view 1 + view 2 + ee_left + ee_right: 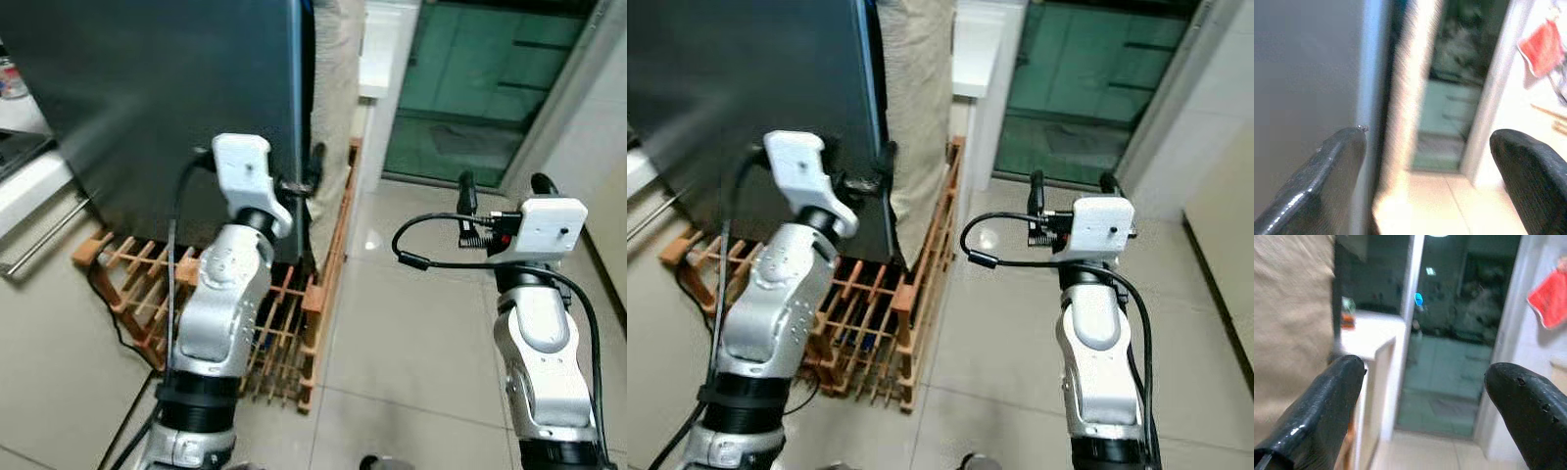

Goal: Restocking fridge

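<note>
The fridge's dark grey door [157,98] fills the upper left and stands in front of my left arm. My left gripper [302,181] is raised at the door's right edge. In the left wrist view its fingers [1337,166] are spread wide, with the door edge [1369,73] just inside one finger; it is open and holds nothing. My right gripper [505,181] hovers over the floor to the right, well apart from the fridge. It is open too, with nothing between its fingers [1327,401]. No food or drink items can be seen.
A wooden rack [284,333] lies on the floor under the door, with a black cable beside it. Beige cloth [336,88] hangs just right of the door edge. Beyond are a white cabinet [382,49] and a green glass door [470,88]. A counter front [29,186] is at far left.
</note>
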### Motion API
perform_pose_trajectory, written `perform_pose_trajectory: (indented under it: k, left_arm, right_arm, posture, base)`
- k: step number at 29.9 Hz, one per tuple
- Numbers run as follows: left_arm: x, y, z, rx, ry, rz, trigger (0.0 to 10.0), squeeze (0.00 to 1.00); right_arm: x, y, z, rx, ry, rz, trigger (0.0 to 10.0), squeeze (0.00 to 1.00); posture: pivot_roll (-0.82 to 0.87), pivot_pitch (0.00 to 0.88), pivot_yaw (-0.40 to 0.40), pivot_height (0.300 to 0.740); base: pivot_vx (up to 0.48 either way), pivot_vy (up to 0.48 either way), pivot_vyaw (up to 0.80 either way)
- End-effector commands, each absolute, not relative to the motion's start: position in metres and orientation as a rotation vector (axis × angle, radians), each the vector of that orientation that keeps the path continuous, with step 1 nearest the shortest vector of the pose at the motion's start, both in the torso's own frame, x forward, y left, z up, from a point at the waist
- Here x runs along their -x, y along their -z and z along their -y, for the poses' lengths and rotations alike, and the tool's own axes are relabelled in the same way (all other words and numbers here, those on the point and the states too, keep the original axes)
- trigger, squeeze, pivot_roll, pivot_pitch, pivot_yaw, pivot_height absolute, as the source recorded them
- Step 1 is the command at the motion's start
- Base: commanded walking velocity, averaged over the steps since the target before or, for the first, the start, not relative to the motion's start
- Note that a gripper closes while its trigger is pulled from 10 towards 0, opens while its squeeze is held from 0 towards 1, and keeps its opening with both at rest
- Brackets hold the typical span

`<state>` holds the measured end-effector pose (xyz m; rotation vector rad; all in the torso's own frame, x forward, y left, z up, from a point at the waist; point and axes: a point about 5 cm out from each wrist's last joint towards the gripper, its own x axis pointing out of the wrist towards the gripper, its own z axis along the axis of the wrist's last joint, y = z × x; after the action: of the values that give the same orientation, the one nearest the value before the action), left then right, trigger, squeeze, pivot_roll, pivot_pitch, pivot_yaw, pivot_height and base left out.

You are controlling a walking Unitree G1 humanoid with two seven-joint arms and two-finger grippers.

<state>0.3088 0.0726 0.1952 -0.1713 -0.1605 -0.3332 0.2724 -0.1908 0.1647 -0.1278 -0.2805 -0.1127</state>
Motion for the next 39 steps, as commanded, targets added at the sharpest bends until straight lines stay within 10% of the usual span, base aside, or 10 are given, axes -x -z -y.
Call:
perform_pose_trajectory:
  k: [1, 39]
  left_arm:
    - [-0.307, -0.193, -0.069, 0.176, 0.348, 0.140, 10.0, 0.00]
    - [-0.301, -0.268, -0.088, 0.212, 0.244, 0.536, 10.0, 0.00]
  right_arm:
    - [-0.273, -0.159, 0.197, 0.120, 0.127, 0.239, 10.0, 0.00]
    - [-0.271, -0.226, 0.188, 0.208, 0.163, 0.513, 10.0, 0.00]
  posture:
    - [-0.14, 0.077, -0.007, 0.740]
    - [-0.14, 0.036, -0.008, 0.740]
  base:
    - [0.000, 0.000, 0.00]
    - [0.135, 0.000, 0.00]
